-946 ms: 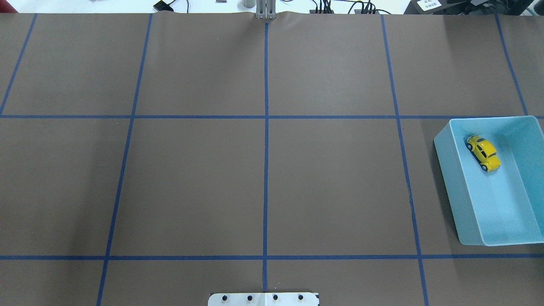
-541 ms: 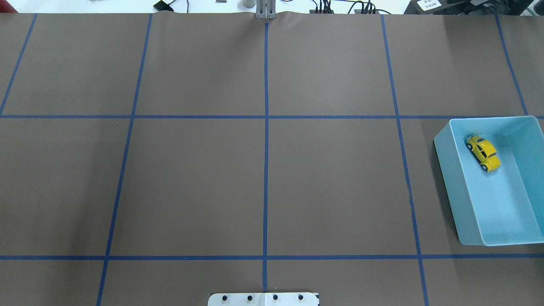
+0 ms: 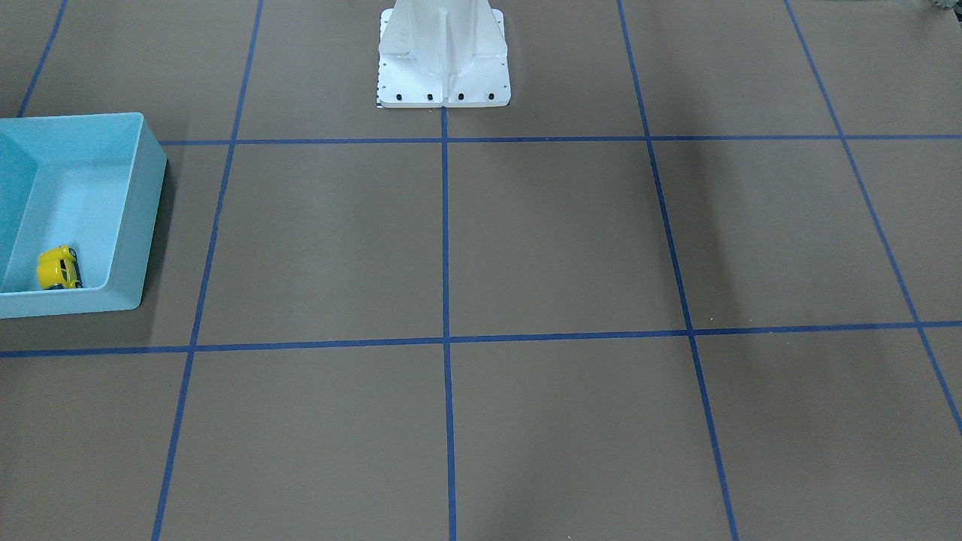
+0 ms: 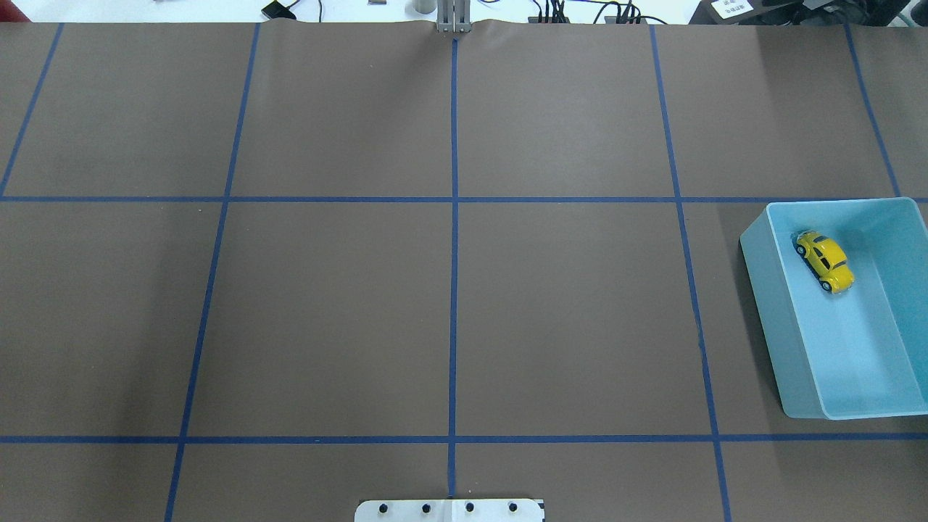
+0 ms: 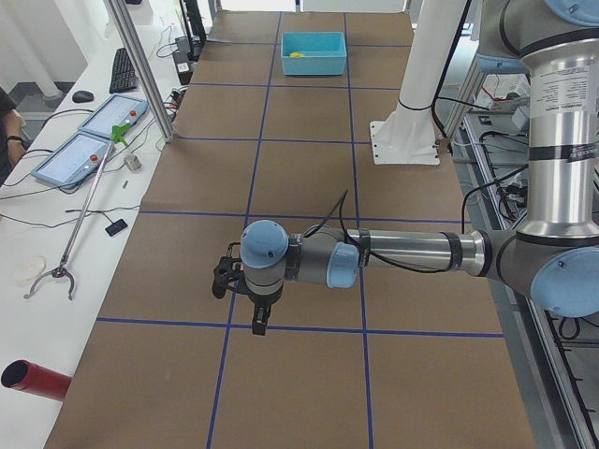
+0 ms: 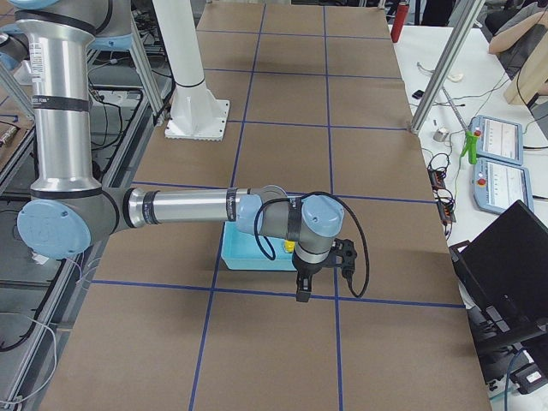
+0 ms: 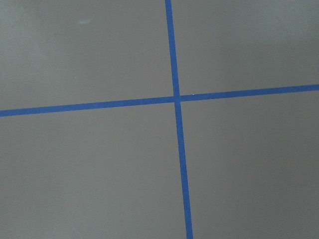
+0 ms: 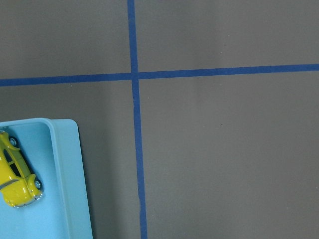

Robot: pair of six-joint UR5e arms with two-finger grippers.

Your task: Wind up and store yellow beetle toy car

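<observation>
Yellow beetle toy car (image 4: pixel 825 262) lies in the light blue bin (image 4: pixel 763 313), overhead view's right edge; left gripper (image 5: pixel 259 327) and right gripper (image 6: pixel 302 294), I can't tell their opening.

overhead faces front, sharing bin (image 4: pixel 765 326), perhaps cropped

Left arm (image 5: pixel 412 251) level, left tool (image 5: pixel 259 325) pointing down, right arm (image 6: pixel 184 208), right tool (image 6: pixel 301 294) alike
</observation>
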